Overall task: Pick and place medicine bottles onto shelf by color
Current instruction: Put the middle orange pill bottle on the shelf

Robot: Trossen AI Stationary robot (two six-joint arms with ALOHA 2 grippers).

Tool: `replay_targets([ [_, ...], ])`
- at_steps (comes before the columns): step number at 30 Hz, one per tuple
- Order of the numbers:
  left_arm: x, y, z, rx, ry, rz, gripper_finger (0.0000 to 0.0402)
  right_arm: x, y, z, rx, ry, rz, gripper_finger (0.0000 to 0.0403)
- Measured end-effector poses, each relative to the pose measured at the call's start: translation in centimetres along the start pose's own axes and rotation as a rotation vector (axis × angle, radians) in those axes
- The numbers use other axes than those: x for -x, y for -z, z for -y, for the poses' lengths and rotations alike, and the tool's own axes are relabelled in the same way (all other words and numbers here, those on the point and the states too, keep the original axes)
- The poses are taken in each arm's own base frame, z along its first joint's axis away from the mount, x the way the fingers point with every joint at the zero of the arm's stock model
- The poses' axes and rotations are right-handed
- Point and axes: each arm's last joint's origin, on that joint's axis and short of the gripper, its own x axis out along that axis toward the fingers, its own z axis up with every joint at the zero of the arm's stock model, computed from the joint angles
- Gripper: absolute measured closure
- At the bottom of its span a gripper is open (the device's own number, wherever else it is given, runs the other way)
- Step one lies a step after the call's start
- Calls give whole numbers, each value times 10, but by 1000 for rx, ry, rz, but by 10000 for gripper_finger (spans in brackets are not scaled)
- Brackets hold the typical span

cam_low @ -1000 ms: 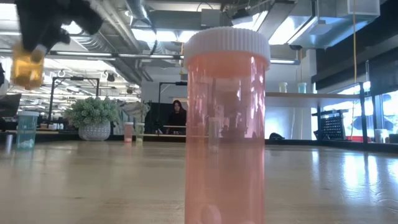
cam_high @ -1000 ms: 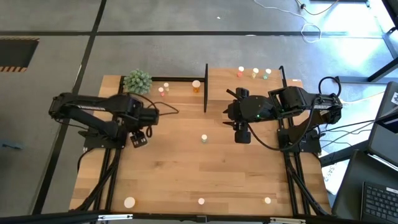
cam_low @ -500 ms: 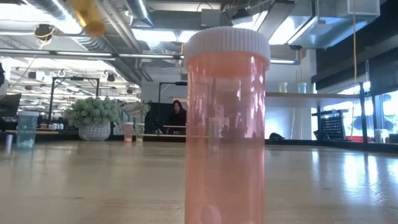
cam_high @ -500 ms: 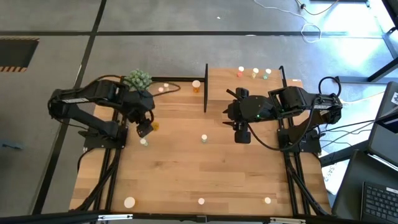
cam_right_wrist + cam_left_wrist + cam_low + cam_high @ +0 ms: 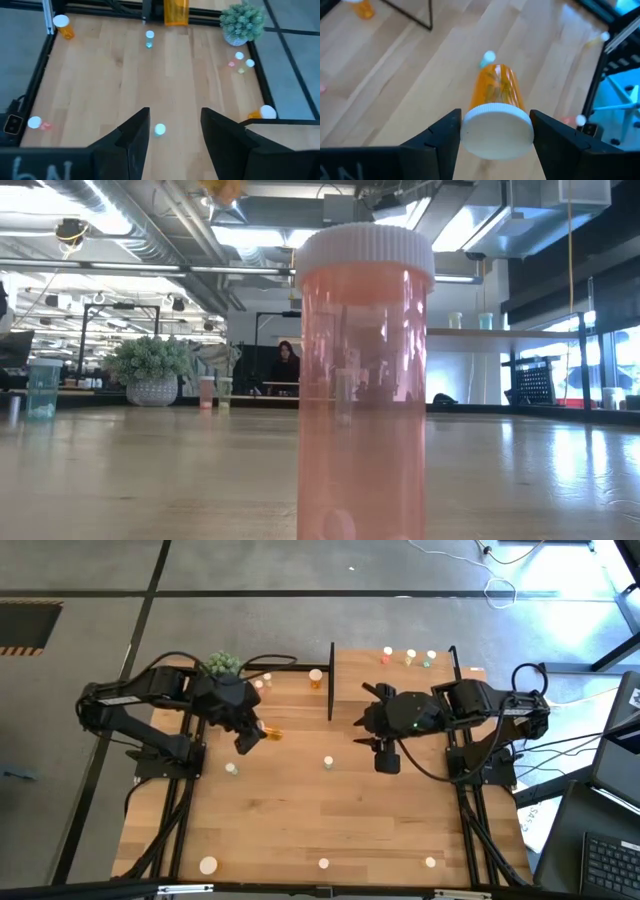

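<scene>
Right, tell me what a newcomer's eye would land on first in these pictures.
First, the large orange medicine bottle with a white cap, clamped between the left gripper fingers above the wooden tabletop. Then the pink-red translucent bottle standing right before the low camera. The right gripper hangs open near the table's middle, below the light-wood shelf.

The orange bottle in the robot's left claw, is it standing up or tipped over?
Tipped on its side. The left gripper holds the orange bottle by its white cap, body pointing right above the table.
</scene>
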Motion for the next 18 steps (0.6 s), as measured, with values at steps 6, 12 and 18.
replay_targets([
  [6,0,-6,4,-33,39,61,193,0,-4,-2,-29,-50,39,224],
  [12,1,-12,8,-64,76,123,193,-9,-8,-4,22,-49,47,224],
  [18,1,-13,8,-66,83,135,193,-28,-9,-9,92,-47,17,224],
])
